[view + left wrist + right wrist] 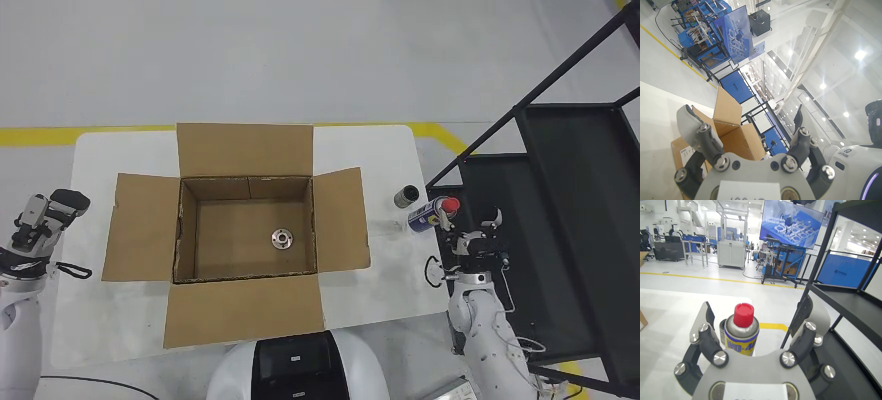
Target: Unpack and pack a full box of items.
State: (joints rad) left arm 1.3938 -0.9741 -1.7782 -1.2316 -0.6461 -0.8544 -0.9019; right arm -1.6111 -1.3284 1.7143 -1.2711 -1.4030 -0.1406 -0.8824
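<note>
R gripper (757, 306): fingers apart, either side of spray can (742, 330), not clamped. Can looks upright near table's (390, 150) right edge, just beside small tin (406, 196), well apart from box (250, 182). L gripper (742, 113) also apart, empty, left of box. Can prob rigid, smooth metal, bit slippery, moderate wt; take mid-body, not cap. Metal part (282, 238) in box.

Left gripper (743, 115) and right gripper (757, 306) sit well apart, each with its jaws spread wide
</note>
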